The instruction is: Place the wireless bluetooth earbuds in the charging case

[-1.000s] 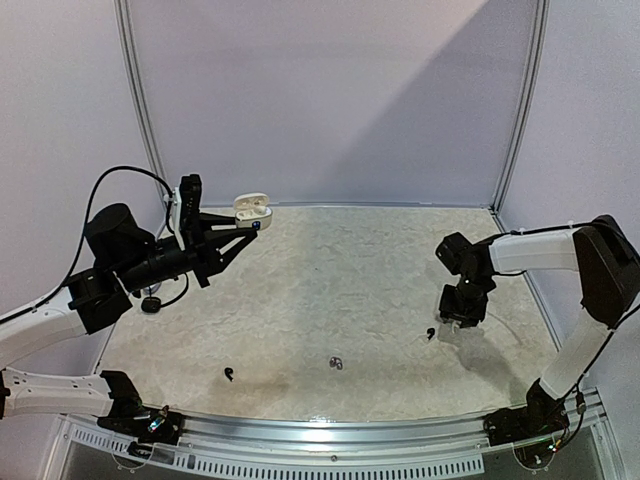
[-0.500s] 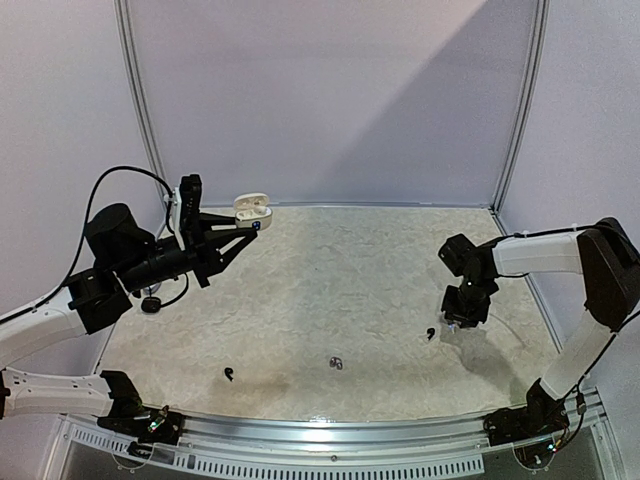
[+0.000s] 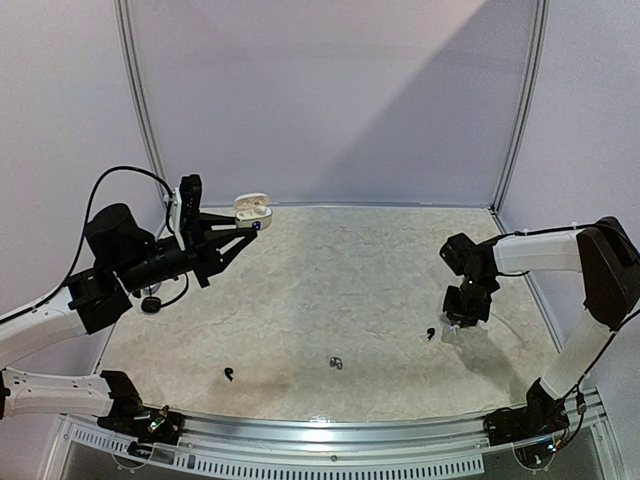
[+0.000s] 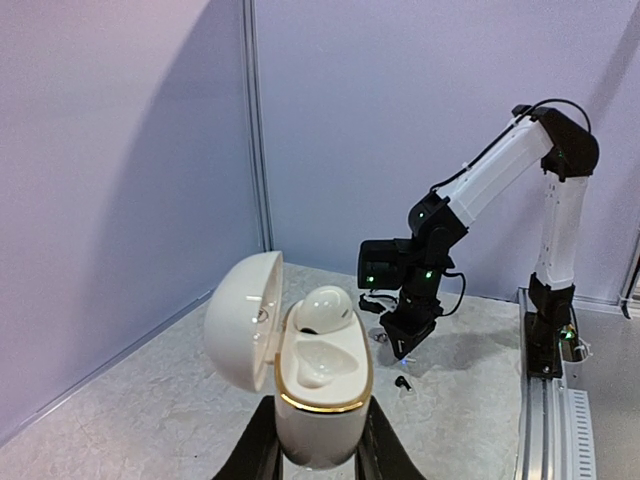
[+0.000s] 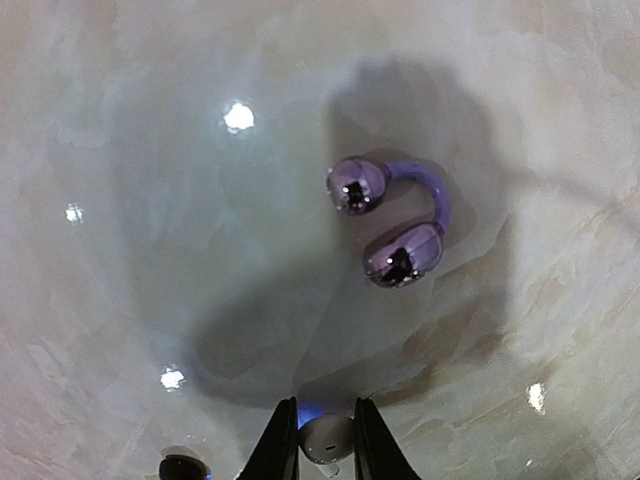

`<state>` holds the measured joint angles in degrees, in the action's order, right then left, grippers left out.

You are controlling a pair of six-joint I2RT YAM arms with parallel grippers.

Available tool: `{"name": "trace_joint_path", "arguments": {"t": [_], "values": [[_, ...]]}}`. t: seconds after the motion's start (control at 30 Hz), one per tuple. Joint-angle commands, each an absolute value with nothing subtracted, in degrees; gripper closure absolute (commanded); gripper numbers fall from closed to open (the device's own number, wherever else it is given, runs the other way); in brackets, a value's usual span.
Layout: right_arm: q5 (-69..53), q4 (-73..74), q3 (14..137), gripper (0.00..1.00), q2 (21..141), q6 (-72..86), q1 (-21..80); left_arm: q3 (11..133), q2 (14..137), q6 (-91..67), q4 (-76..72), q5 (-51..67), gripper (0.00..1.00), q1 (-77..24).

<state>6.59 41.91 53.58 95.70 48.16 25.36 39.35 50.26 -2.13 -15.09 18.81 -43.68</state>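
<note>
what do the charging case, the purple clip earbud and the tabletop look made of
Charging case: glossy white plastic by its soft highlights, with a metallic-looking gold rim.
Purple clip earbud: mirror-shiny ends, probably plated plastic; duller purple bridge, perhaps silicone.
Tabletop: marbled beige, glossy enough to reflect lights; stone or laminate, cannot tell.

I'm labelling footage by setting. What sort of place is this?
Probably a robot test booth, not a home or shop: plain partition walls close in a marble-patterned table, and a metal rail along its near edge carries the left arm and right arm.
</note>
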Motion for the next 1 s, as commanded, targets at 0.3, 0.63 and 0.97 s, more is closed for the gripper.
{"name": "trace_joint_path", "arguments": {"t": [0.3,0.63,0.97], "values": [[9.93,43.32,77.88,0.95,85.54,39.22,31.56,38.97,50.62,-0.88,-16.68,15.67,1.0,-43.33],[22.85,12.76,93.52,1.0,84.44,22.42,56.83,42.54,53.47,2.64,-20.54,9.55,1.0,-43.33],[19.44,-8.54,99.66,1.0,94.86,5.15,69.66,42.8,53.79,4.1,-21.96,6.35,1.0,-43.42]]}}
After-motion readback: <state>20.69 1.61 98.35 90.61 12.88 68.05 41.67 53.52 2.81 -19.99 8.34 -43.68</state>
